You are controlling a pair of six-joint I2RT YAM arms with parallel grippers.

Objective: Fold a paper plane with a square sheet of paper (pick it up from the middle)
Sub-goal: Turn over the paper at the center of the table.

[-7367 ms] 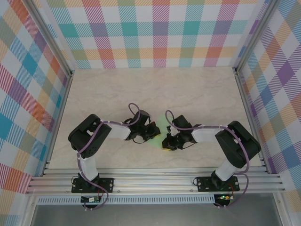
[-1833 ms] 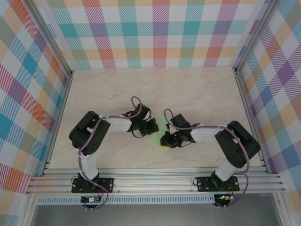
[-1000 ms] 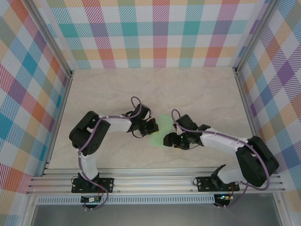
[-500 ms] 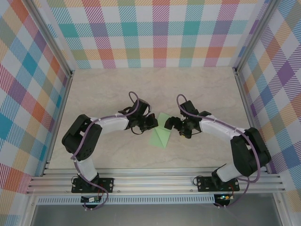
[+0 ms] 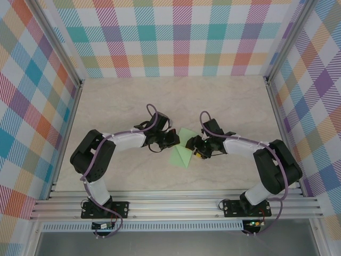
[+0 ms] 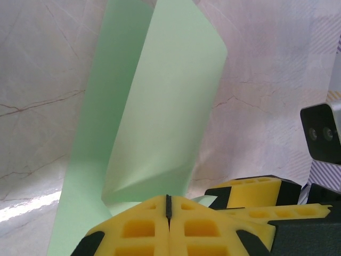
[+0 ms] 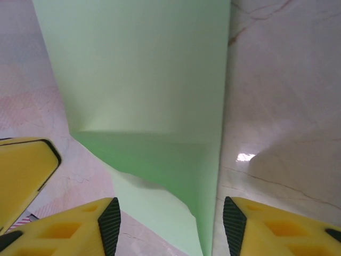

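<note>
Two layers of pale green show in the square sheet of paper [image 5: 181, 153], which lies folded on the marble tabletop [image 5: 229, 106] between the two arms. From above its outline is a slanted rectangle. At the left wrist, one smooth flap lies over the other, with a short crease at its base. The left gripper [image 6: 168, 207] has its yellow fingers pressed together at the sheet's edge; whether paper is caught between them I cannot tell. The right gripper [image 7: 170, 213] stands spread, with the sheet's narrow end reaching in between its fingers.
</note>
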